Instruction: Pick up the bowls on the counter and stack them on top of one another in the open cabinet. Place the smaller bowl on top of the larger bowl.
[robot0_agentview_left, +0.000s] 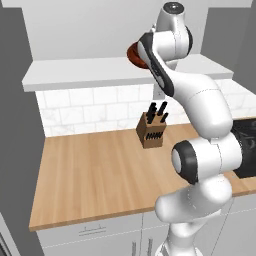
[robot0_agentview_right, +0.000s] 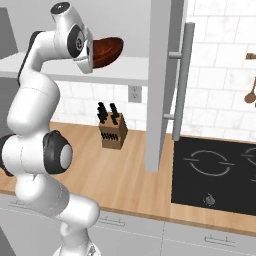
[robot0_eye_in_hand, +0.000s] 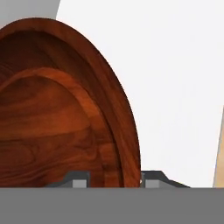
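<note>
Above the counter (robot0_agentview_left: 90, 175), white open cabinet (robot0_agentview_left: 75, 72).

text: none readable | labels: none | brands: none | numbers: none

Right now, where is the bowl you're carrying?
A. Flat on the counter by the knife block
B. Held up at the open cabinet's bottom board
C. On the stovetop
B: the gripper clamps the bowl by its rim, raised at the open cabinet board, above the knife block.

Red-brown bowl (robot0_agentview_left: 134, 54) at open cabinet (robot0_agentview_left: 100, 72) board, knife block (robot0_agentview_left: 151, 131) on counter (robot0_agentview_left: 90, 170)
</note>
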